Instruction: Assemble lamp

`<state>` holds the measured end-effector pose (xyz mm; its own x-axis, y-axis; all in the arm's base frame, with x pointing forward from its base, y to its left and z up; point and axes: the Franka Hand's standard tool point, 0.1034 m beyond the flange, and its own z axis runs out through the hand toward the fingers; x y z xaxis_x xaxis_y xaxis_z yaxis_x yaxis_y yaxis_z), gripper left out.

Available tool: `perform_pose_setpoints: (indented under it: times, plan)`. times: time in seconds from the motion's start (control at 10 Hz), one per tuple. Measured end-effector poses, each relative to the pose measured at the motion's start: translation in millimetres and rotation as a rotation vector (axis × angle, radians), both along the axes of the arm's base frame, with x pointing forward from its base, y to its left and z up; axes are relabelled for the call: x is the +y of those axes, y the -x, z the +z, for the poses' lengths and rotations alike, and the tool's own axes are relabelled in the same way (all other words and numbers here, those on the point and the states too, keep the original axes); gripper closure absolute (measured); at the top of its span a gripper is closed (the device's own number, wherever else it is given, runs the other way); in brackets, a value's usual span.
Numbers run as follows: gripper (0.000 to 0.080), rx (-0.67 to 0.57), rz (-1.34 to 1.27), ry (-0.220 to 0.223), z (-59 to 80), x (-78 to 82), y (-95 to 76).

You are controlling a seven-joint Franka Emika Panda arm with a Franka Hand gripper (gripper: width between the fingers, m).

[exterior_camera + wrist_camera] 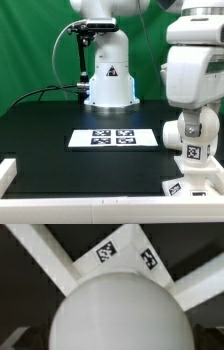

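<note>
Bulb (pixel 120 314) blocks wrist view, base (pixel 127 247) corner behind; marker board (pixel 82 139) apart

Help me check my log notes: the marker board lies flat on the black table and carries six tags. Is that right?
Not quite. The marker board carries four tags, not six, as the exterior view shows. It does lie flat on the black table.
</note>
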<state>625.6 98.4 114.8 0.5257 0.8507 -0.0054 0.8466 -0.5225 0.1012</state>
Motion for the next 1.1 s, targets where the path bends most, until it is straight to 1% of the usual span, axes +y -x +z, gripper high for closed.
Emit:
perform_pose_setpoints:
  times: [0.1, 0.2, 0.4, 0.5, 0.7, 1.1]
  plan:
    - [0.0127, 0.0, -0.004, 0.0, -0.2, -0.1, 0.1]
    - [0.0227, -0.001, -0.025, -0.002, -0.3, -0.2, 0.0]
    - [0.0225, -0.003, -0.068, -0.006, -0.3, -0.4, 0.0]
    - [0.0225, -0.01, -0.149, -0.013, -0.3, -0.6, -0.2]
    - [0.0225, -0.049, -0.411, -0.051, -0.1, 0.0, -1.9]
    - [0.0223, -0.063, -0.918, -0.123, 0.8, -5.7, -4.0]
